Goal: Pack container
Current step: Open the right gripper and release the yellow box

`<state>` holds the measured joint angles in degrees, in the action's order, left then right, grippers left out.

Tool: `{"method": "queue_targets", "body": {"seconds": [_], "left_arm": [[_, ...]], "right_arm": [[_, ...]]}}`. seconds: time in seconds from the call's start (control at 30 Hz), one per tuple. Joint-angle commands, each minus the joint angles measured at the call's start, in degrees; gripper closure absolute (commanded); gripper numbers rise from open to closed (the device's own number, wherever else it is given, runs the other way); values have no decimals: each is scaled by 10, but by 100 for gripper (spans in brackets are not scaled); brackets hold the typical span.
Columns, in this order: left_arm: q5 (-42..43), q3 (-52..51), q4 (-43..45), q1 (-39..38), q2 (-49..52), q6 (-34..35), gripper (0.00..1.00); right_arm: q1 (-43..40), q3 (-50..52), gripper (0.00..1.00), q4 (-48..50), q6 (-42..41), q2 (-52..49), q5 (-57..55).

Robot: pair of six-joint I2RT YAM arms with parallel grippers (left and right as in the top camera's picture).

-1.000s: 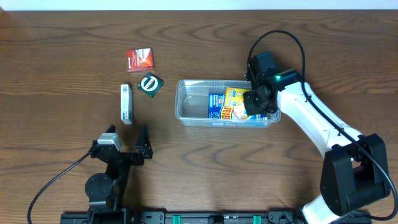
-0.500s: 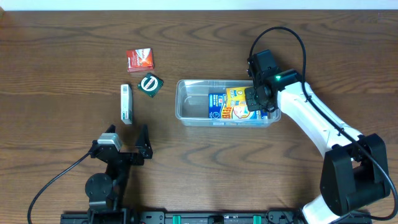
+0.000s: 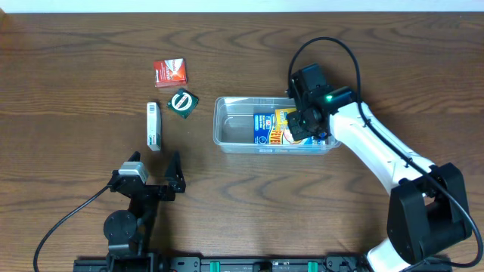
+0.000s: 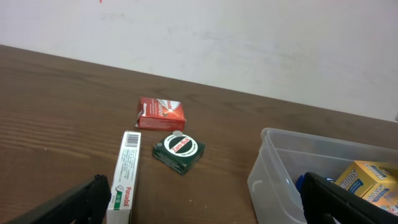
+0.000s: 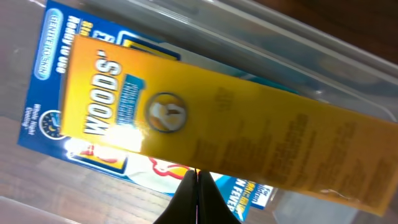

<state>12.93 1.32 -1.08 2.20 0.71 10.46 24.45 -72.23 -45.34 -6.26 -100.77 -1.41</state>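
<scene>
Far left on the brown wooden table (image 3: 68, 91): one long white box (image 3: 154, 126), lying flat, printed "Panadol" along its side, with a barcode at one end. Just below it, the left gripper (image 3: 156, 165), fingers spread wide apart, holding nothing. Next, one red box (image 3: 170, 72), print too small to read, and near it one dark green box (image 3: 182, 101) with a round white logo, lettering illegible. Three small boxes loose on the table in all. Right of centre, one clear container (image 3: 221, 125), well apart from those three, with two packs at its right end: one flat blue pack (image 3: 262, 130) with "FEVER" readable in red, and one yellow box (image 5: 205, 124) marked "WOODS'", lying across the blue one. Over that end, the right gripper (image 3: 305, 123), fingertips pressed together, clamping nothing.
</scene>
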Motion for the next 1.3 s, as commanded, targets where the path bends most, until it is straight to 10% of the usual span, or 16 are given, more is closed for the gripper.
{"method": "queue_targets", "body": {"seconds": [0.0, 1.27], "left_arm": [[3, -11, -18, 3, -1, -6, 2], [3, -11, -18, 3, -1, -6, 2]], "right_arm": [[5, 3, 99, 6, 18, 3, 4], [5, 2, 90, 36, 60, 18, 104]]}}
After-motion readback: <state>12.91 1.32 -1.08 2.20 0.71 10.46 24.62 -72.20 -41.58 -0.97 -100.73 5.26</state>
